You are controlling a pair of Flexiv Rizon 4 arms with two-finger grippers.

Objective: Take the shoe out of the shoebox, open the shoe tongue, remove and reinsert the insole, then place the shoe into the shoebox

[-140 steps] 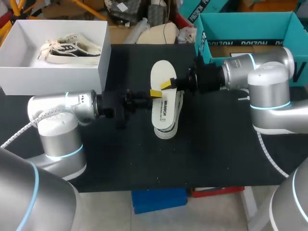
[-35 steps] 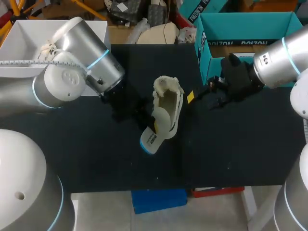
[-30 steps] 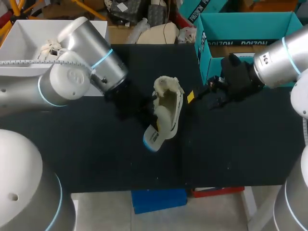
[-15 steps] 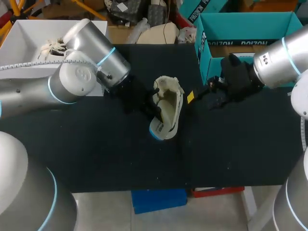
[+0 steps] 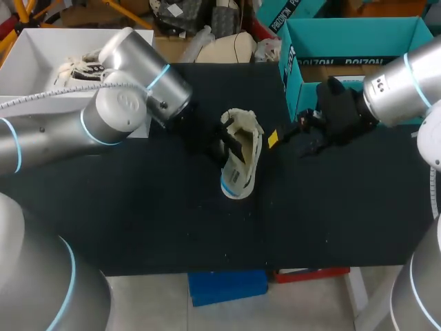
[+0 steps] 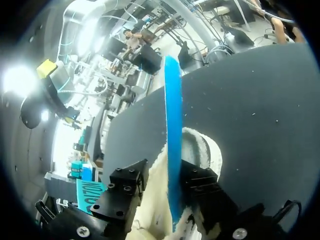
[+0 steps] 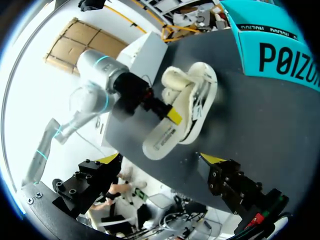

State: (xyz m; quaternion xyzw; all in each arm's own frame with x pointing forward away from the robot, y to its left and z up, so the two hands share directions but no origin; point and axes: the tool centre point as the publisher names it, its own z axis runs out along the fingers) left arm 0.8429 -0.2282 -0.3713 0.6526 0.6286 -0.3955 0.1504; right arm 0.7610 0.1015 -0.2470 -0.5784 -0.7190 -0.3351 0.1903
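Bare black table [image 5: 172, 227] ran along the near edge. Mid-table, the left gripper [image 6: 167, 175] pinched the insole [image 5: 231, 183], which lay partly in the shoe [image 5: 244, 141]. Just beside the shoe, the right gripper [image 7: 160, 159] hung with jaws spread, holding nothing. Farther back stood a white shoebox [image 5: 27, 103] with another shoe [image 5: 86, 69] on the left and a teal box [image 5: 358, 31] on the right.

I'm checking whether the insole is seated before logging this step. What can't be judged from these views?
- Front end of the insole: hidden inside the shoe, head and right wrist views.
- Grip point of the left gripper: head view, lost against the dark mat and its own wrist.
- The second shoe in the white shoebox: head view, partly covered by the left arm.
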